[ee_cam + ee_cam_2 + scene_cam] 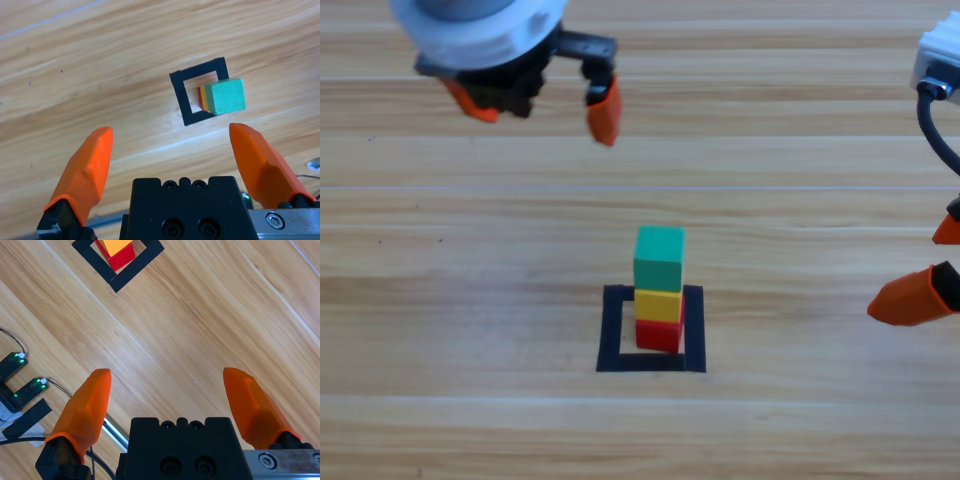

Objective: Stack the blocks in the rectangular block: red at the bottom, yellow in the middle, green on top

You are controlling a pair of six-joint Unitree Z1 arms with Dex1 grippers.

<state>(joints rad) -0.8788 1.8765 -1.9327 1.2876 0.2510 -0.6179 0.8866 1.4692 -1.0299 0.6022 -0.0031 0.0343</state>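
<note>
The left gripper (542, 105) hangs near the far edge of the wooden tabletop (440, 300), its orange jaws spread wide and empty. The right gripper (930, 265) waits at the tabletop's right edge, jaws likewise wide apart and empty. Between them, nearer the front edge, the small red cube (660, 335) sits inside the square outline of black tape (613, 330), the small yellow cube (659, 304) on it and the small teal-green cube (659, 259) on top.
</note>
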